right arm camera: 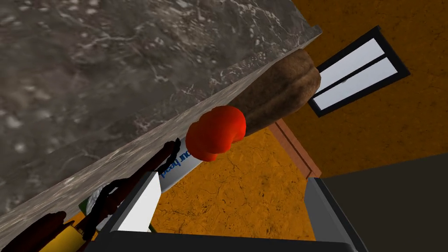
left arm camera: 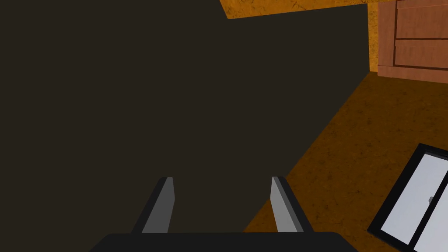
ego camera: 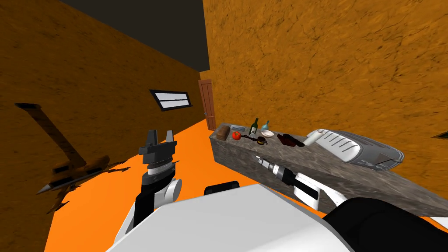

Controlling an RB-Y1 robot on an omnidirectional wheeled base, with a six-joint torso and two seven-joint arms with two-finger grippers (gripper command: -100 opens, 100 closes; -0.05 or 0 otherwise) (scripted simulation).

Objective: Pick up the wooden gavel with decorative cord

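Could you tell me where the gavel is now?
In the head view, the gavel lies on the counter at right, between the tomato and the bowl.

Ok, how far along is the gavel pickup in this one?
Early. Done: the right arm is stretched out in front of the stone counter. In hand: the right pincer stands open near the gavel, which lies on the counter to one side of it, not inside its opening. Left: centre on it, close and lift. The left pincer is open, raised away from the counter.
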